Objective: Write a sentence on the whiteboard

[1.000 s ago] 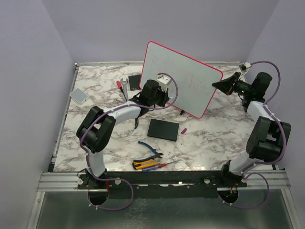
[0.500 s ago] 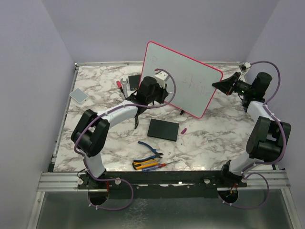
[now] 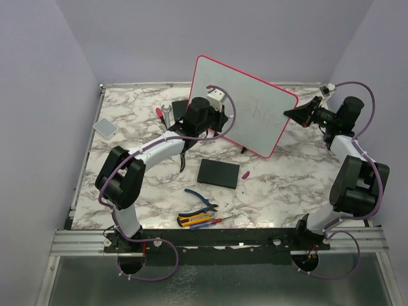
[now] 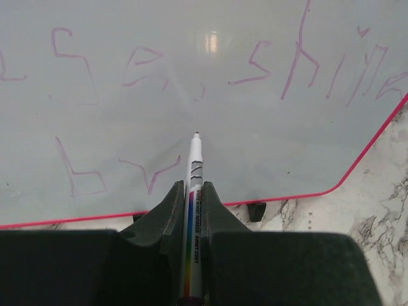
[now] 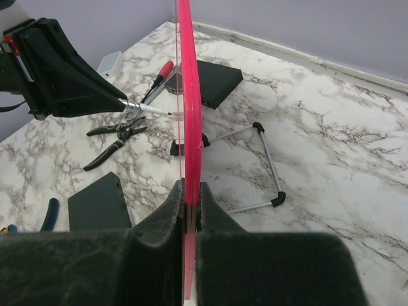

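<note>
Whiteboard (image 3: 255, 95): stood propped up toward the back of the worktop (image 3: 280, 185), tilted on its wire stand (image 5: 268, 159), pink frame and all. It hadn't budged over the last second as far as I could see.
Right fingers (image 5: 162, 213): were clamped shut on the board's right edge, just steadying it. Same spot as a second earlier.
Left fingers (image 4: 162, 217): were closed tight around the marker (image 4: 194, 156), tip pointing straight at the board face.
What changed: only the left arm moved. From overhead, its wrist had climbed up the board face, away from the bottom edge and toward the middle, with the rest of the arm stretching out behind it.
Sentence (image 4: 306, 64): a top row of faint pink letters ran across the board, and a second row had only a couple of marks at its left end. The marker tip sat to the right of those marks, in the gap between the two rows.
Contact: couldn't tell whether the tip was actually touching or just off the surface.
My read: looked like an upstroke or a reposition for the next letter in row two, so the writing was partway through, not done.
Watch out: the ink was really pale, so light pressure could leave gaps.
</note>
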